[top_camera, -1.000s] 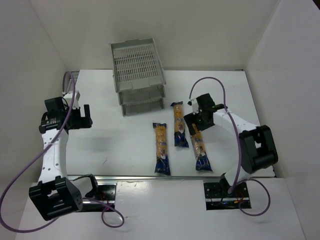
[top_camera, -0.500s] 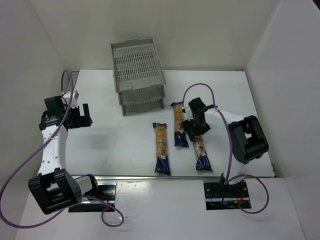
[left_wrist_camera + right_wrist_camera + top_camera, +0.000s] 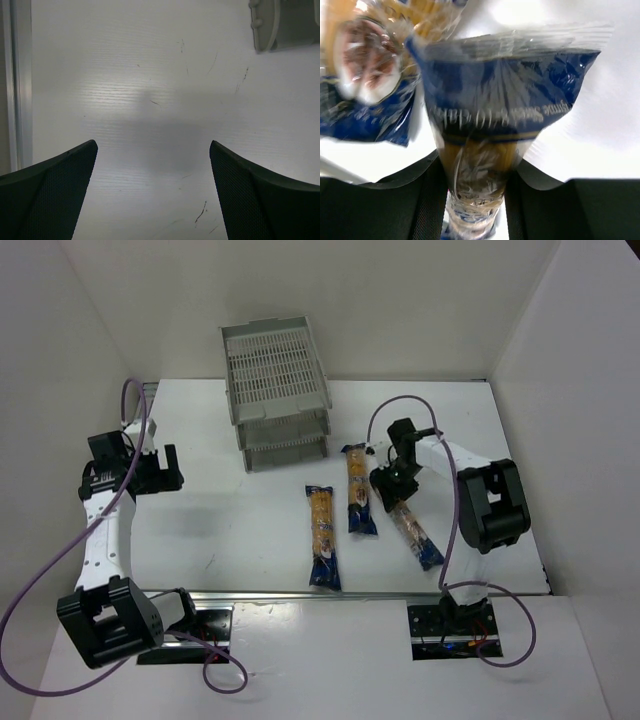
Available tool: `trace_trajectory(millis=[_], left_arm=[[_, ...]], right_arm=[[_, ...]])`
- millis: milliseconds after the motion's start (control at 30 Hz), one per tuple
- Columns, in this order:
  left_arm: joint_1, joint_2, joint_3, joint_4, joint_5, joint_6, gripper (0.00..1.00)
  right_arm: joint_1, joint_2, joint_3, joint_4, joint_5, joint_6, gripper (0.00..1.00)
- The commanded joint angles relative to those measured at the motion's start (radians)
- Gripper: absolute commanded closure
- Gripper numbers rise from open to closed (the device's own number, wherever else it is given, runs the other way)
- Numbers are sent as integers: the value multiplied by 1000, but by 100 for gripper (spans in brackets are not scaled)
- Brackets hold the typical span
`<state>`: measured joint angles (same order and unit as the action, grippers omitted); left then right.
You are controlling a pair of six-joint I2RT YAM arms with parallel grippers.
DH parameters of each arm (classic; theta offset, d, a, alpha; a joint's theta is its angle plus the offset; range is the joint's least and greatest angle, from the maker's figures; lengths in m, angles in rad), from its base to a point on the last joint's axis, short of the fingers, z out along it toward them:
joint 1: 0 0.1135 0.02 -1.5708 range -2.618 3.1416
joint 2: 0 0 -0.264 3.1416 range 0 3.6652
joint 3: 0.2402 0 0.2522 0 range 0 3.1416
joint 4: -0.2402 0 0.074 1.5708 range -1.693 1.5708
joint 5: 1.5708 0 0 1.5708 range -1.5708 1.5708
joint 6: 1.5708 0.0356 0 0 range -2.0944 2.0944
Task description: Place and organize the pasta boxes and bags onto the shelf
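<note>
Clamped near one end between the right fingers (image 3: 427, 215): a pasta bag (image 3: 417, 537), slanted over the surface (image 3: 230, 530), well apart from the shelf (image 3: 275, 370). Left fingers (image 3: 50, 200) spread, empty. Likely to droop or slip if lifted by so short a hold.

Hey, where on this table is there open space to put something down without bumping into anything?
Widest bare patch: the table between the left claw and the left bag, in front of the rack. Another lies right of the rack, behind the right claw. Crowded: the middle bag and the right bag, gripped by that claw, sit close together.
</note>
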<state>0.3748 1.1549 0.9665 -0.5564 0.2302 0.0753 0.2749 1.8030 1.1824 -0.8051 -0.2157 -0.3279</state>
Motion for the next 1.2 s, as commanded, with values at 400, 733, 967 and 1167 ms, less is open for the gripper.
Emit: trace_trajectory(millis=[400,733,967,1167], left_arm=[[6,-147,-41,61,87,-28,0],[6,-196,-60,52,87,-37,0],[6,-196,-60,52,87,-37,1],[6,-173,-26,61,87,-48,1]], right_arm=[[-186,-298,215,-55,-418,-63,100],[-206,-392,325,-75,-590,-33,100],[-191,-375,613,-30,-726,96,100],[-97,-163,985,292,-886,580,100]])
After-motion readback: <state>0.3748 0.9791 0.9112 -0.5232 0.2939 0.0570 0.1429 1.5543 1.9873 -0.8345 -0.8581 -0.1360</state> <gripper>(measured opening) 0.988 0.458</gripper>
